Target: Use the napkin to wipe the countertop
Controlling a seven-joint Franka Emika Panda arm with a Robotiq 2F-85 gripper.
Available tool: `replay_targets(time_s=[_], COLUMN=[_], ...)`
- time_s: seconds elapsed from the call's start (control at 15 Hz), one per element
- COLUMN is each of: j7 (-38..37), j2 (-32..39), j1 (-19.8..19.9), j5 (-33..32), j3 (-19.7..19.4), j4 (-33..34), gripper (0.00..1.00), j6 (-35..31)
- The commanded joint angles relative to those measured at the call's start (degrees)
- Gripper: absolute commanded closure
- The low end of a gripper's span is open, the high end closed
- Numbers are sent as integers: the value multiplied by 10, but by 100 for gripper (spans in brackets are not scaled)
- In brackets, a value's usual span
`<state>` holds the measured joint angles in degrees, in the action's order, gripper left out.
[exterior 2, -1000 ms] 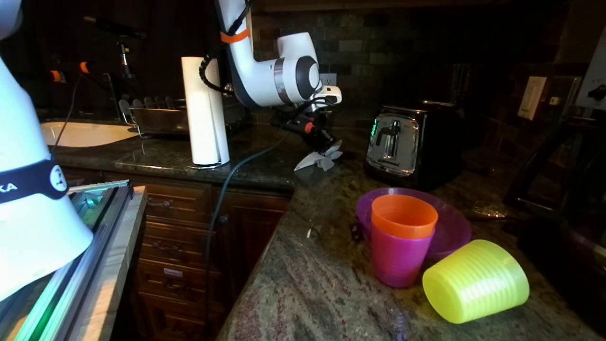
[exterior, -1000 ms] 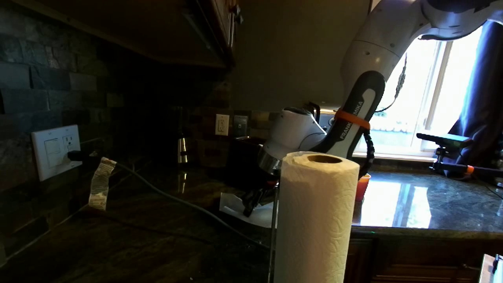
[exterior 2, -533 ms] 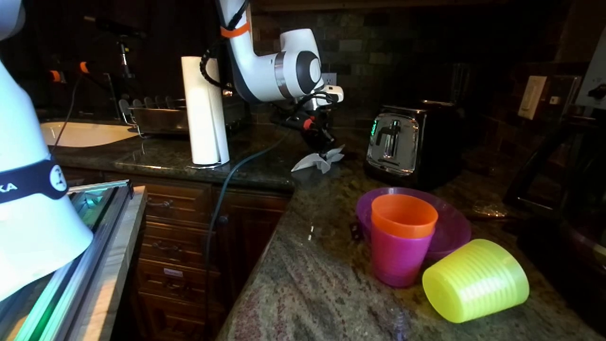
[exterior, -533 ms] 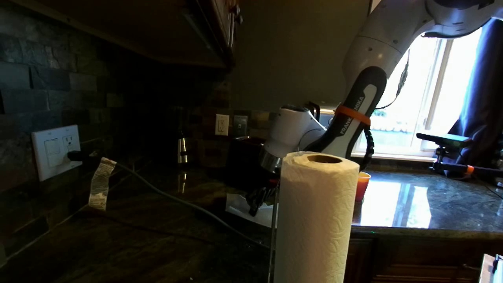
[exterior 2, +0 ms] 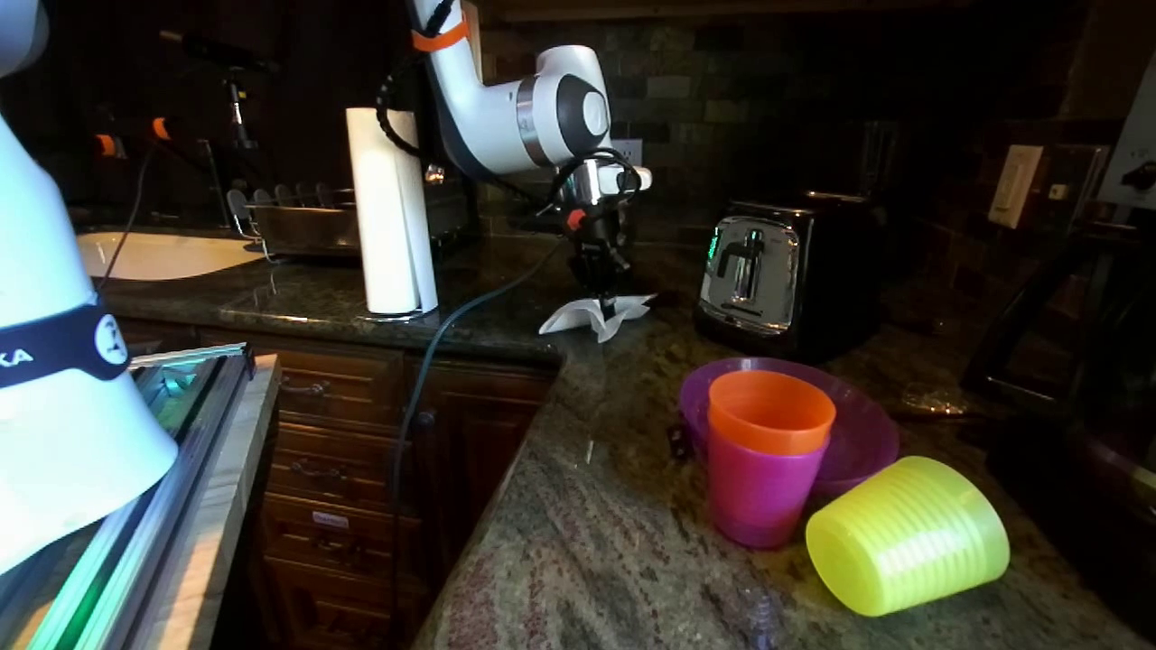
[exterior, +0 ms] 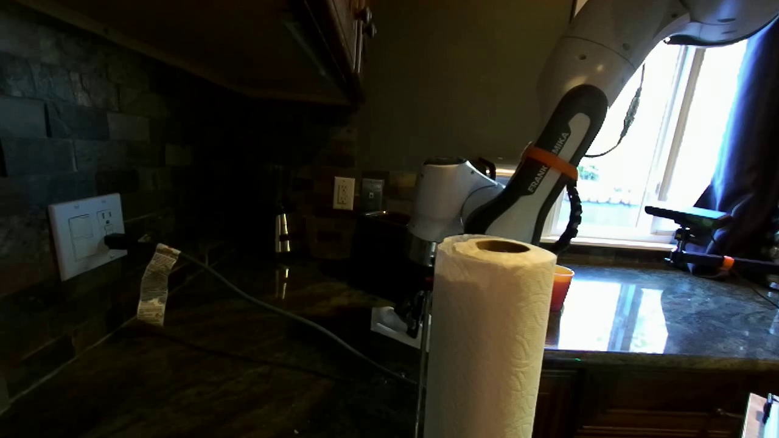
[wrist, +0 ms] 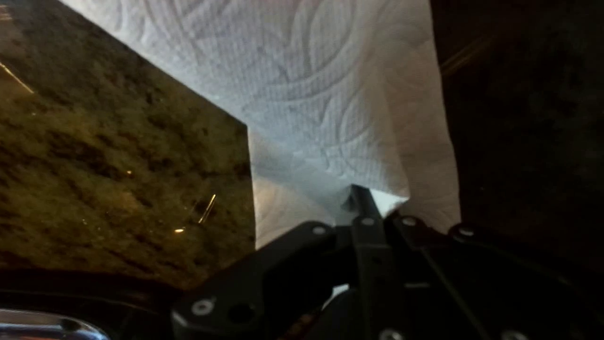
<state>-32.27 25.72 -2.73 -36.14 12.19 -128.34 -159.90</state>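
The napkin is a white, folded paper sheet with an embossed pattern. It lies creased on the dark stone countertop (exterior 2: 542, 560) in both exterior views (exterior: 384, 323) (exterior 2: 574, 316) and fills the upper middle of the wrist view (wrist: 302, 85). My gripper (exterior 2: 607, 307) points down onto the napkin. Its fingers are together with a pinched fold of the napkin at the tips in the wrist view (wrist: 373, 203). The napkin's edges spread out on both sides of the fingers. In an exterior view the paper towel roll (exterior: 487, 340) hides part of the napkin and gripper (exterior: 414, 328).
The towel roll also stands in an exterior view (exterior 2: 388, 217). A toaster (exterior 2: 750, 280) is right of the napkin. A purple bowl (exterior 2: 871, 442), stacked orange and magenta cups (exterior 2: 768, 492) and a tipped yellow cup (exterior 2: 912, 542) are nearer. A cable (exterior 2: 452, 329) runs across the counter.
The hand has turned from tilted to nearly upright. Gripper and napkin have shifted together, rightward in the view with the large towel roll and slightly left and nearer in the view with the cups.
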Motion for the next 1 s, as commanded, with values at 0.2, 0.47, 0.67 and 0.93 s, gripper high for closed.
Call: replay_targets(time_s=[0.2,0.47,0.67,0.93], j7=[48,84,133,275], j2=[54,82,105,120], j1=[14,30,60,98], j5=[19,27,39,122], j3=[37,69,112,162], j4=[12,29,35,34], gripper=[99,99,99,99], j6=[-39,-78,-97,-94])
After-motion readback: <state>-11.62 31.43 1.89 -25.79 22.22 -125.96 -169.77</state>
